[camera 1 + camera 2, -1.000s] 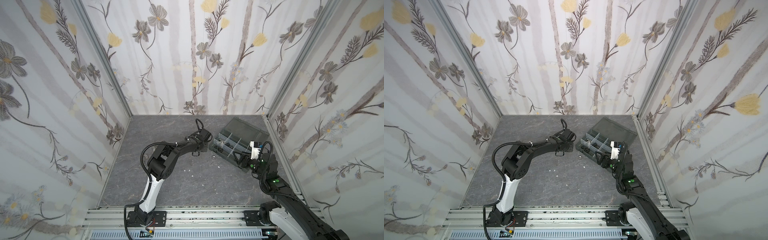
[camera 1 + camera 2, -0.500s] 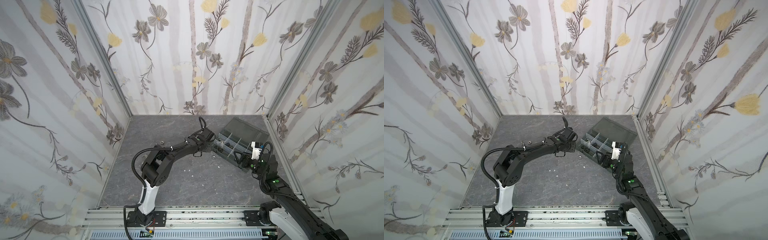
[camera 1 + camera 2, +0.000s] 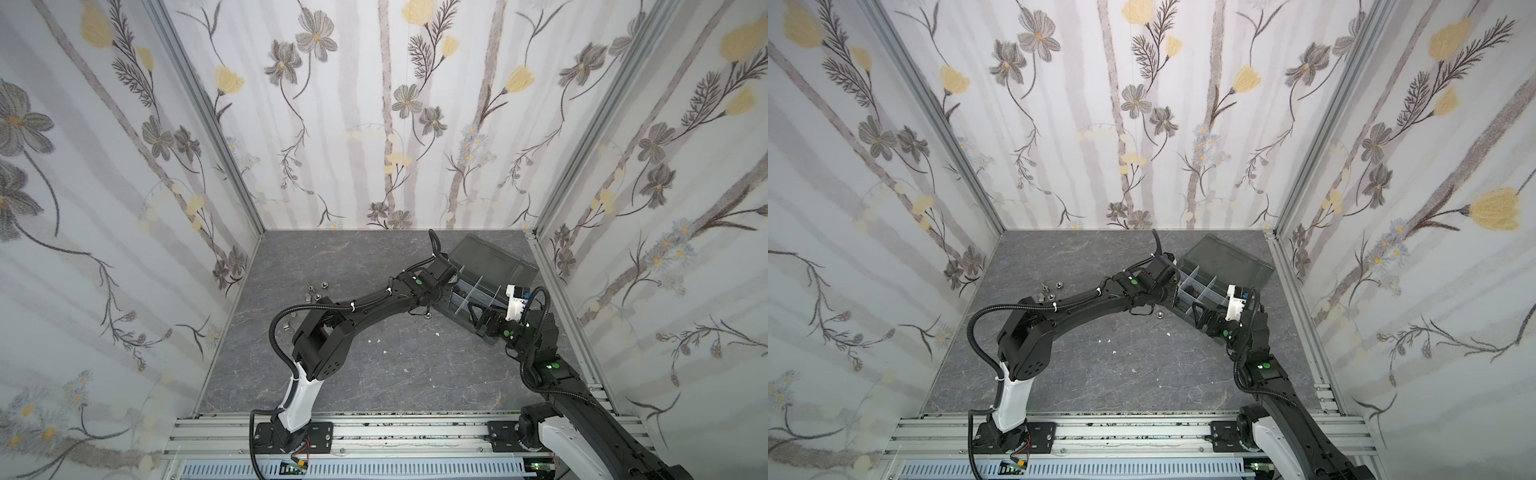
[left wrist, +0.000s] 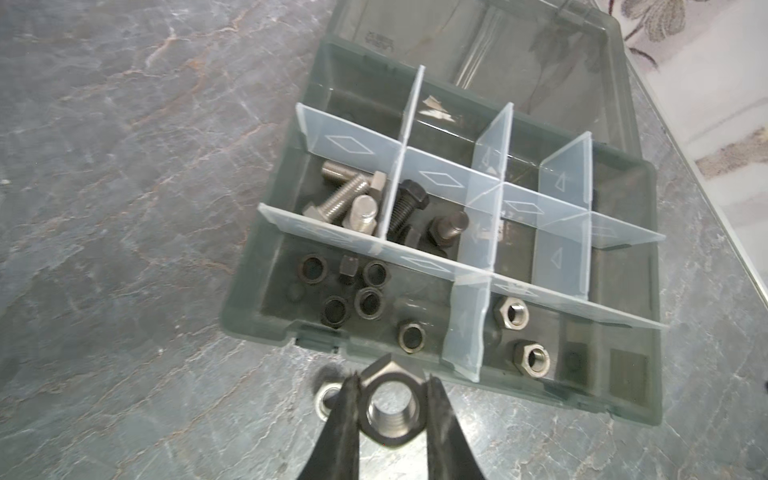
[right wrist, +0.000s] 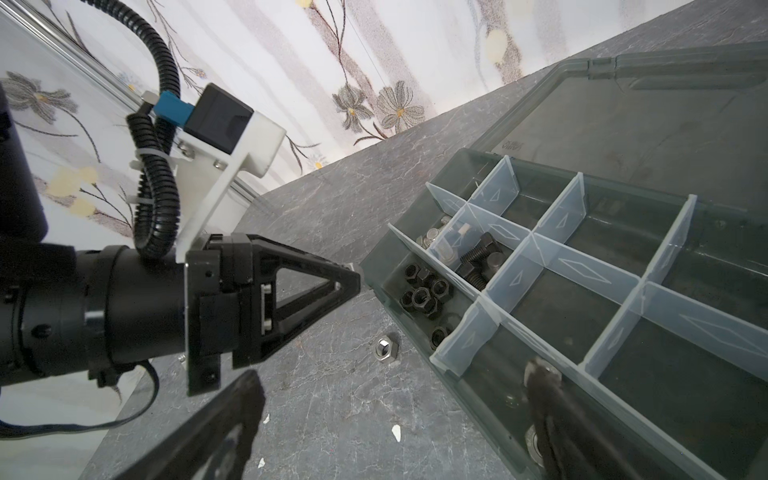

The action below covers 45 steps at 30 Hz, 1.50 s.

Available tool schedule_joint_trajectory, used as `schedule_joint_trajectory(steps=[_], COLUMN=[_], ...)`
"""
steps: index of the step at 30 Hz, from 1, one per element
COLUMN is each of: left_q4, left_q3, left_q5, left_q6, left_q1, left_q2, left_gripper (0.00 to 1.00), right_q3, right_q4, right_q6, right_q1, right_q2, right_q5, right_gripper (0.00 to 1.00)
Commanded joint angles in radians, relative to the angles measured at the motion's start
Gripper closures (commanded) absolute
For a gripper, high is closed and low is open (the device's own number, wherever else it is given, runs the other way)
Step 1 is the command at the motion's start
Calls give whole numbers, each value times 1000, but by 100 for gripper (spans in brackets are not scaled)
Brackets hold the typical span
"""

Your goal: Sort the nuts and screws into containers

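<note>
Loose hardware point(image 3: 316, 296), indistinct in a top view; right tool point(image 5: 395, 376) fingers point(image 5: 557, 407) partly off-frame in its wrist view.

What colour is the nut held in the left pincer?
Silver: the nut is shiny bare metal, seen best in the left wrist view.

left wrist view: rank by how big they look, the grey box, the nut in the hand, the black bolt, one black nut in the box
1. grey box
2. held nut, nearest the camera, so it may only look bigger than the bolt
3. black bolt
4. black nut
</note>
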Motion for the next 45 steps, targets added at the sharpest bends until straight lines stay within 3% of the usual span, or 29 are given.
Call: schedule_joint_trajectory(steps=[1, 19, 29, 32, 37, 45], left_q4=[-34, -71, -101, -104, -64, 91], left_q3=[44, 252, 338, 335, 229, -126], left_q5=[12, 70, 71, 63, 29, -23], left_q6=[-9, -31, -9, 1, 9, -13], left_q1=[-22, -108, -106, -102, -87, -22], left_q2=[31, 206, 238, 212, 104, -204], left_gripper=[84, 82, 58, 55, 52, 44], right_q3=[-5, -36, -18, -4, 36, 107], right_q4=[35, -16, -67, -77, -102, -159], right_q6=[6, 8, -34, -51, -57, -45], right_q1=[-3, -17, -17, -16, -12, 74], right_q2=[-19, -192, -282, -289, -252, -124], right_q5=[32, 156, 195, 189, 170, 185], right_gripper=[1, 1, 3, 4, 7, 12])
